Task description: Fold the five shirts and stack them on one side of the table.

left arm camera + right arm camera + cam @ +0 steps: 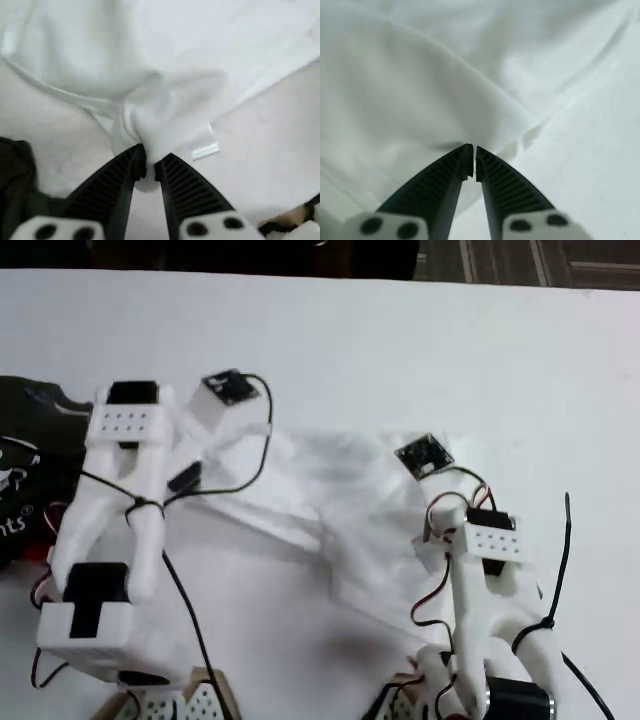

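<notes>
White cotton-like cloth: one white shirt (330,510), spread loose and creased at the centre of the surface (450,350), running from about 10 o'clock toward 4 o'clock in the high view, unfolded. Black cloth: a dark garment (25,470), bunched at the 9 o'clock edge, a short way from the white shirt and just beside the left arm. Left arm (110,510): white body, entering from 7 o'clock, its head over the shirt's 10 o'clock end. Left pincer (150,165): black ribbed jaws closed to a narrow gap, a gathered wad of the white shirt (165,100) clamped between the tips; a small pale label (205,147) lies on the cloth just beside the grip, and the dark garment (15,175) shows near one jaw. Right arm (490,580): white body, entering from 5 o'clock, its head over the shirt's 4 o'clock end. Right pincer (474,160): jaws drawn together to a thin slit, tips touching a folded edge of the white shirt (420,90); whether cloth sits between them cannot be told.
</notes>
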Robot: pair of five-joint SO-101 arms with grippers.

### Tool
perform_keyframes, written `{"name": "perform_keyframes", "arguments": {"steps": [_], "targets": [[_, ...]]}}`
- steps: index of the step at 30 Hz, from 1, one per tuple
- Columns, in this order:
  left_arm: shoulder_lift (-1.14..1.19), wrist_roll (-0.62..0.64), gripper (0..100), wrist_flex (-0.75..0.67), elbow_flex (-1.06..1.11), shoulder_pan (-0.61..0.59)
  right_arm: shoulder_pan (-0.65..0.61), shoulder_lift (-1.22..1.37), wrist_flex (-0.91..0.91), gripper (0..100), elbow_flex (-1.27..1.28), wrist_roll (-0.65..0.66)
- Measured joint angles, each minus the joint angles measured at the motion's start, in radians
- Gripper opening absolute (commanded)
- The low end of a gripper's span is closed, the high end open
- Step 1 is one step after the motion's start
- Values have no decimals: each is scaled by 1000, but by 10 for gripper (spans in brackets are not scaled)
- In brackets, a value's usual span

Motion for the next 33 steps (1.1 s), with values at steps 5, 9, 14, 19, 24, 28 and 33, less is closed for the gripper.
{"name": "perform_keyframes", "arguments": {"steps": [5, 9, 14, 19, 24, 28, 33], "targets": [[0, -124, 46, 20, 41, -2, 0, 0, 0, 20, 0, 0], [0, -149, 133, 20, 87, -5, 0, 0, 0, 20, 0, 0], [0, -184, 113, 14, 103, -43, 0, 0, 0, 20, 0, 0], [57, -204, 115, 5, 103, -114, 0, 0, 3, 20, 0, 0], [160, -206, 116, 2, 103, -121, 0, 0, 3, 20, 0, 0], [173, -206, 113, -21, 103, -121, 0, 0, 3, 20, 0, 0], [175, -206, 29, -66, 106, -124, 0, 0, 3, 20, 0, 0]]}}
